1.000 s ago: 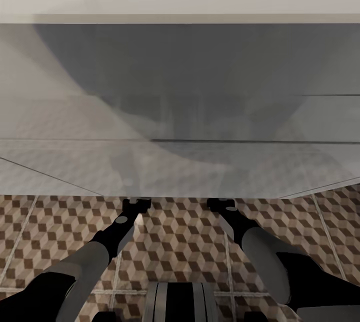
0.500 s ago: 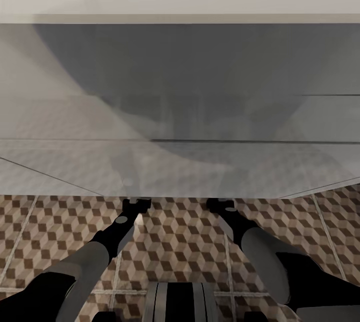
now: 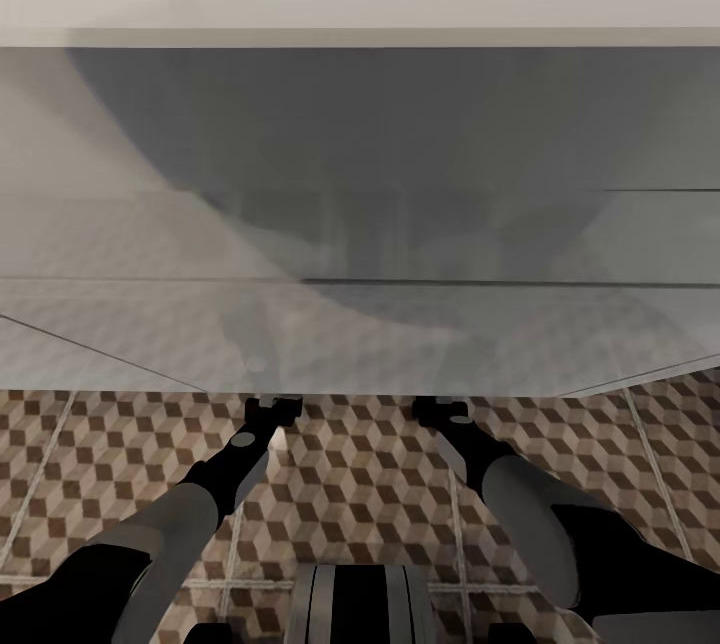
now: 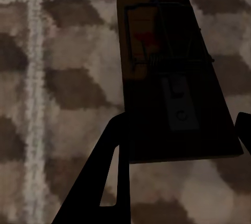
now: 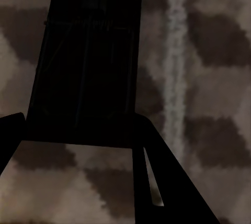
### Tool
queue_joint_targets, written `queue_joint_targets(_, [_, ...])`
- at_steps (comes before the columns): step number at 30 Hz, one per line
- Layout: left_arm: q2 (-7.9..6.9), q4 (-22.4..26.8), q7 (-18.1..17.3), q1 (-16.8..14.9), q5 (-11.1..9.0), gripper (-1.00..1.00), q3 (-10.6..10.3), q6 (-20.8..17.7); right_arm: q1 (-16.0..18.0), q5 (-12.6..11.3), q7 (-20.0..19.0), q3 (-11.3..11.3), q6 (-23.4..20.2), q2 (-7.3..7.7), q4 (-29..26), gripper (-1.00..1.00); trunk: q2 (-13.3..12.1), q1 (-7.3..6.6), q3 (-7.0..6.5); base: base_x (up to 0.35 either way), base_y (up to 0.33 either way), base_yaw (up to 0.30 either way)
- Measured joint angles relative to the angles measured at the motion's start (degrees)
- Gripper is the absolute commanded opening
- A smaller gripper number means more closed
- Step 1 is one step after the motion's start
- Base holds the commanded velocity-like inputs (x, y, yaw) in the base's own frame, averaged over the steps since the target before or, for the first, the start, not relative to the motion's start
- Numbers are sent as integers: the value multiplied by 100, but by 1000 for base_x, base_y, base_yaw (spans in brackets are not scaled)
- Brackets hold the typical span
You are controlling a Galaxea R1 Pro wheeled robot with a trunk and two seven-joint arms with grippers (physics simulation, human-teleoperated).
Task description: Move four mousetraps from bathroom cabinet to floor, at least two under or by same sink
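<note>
While the wide white sink (image 3: 360,4) hangs ahead and its shadowed front fills most of the head view, both arms reach forward beneath it over the cube-patterned bathroom floor (image 3: 360,484). In the left wrist view the left tool (image 4: 178,140) has a mousetrap (image 4: 167,78) between its spread fingers, long axis running straight out along them, red mark at the far end; whether the fingers press it I cannot tell. The right tool (image 5: 78,135) likewise straddles a dark mousetrap (image 5: 86,62), lying lengthwise ahead, contact unclear. Both traps sit low over the tiles under the sink, so each arm serves its own. Against the earlier frames nothing has visibly shifted.
</note>
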State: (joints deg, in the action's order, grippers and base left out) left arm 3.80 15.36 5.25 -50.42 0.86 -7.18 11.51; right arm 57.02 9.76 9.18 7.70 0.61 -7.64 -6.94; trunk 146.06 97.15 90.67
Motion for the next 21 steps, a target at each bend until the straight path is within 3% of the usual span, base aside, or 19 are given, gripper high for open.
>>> queue_joint_targets(21, [0,-9,0,0,5,-100,1,0,0,0,-7,8,0,-11,47,-100,0,0,0,0,0,0])
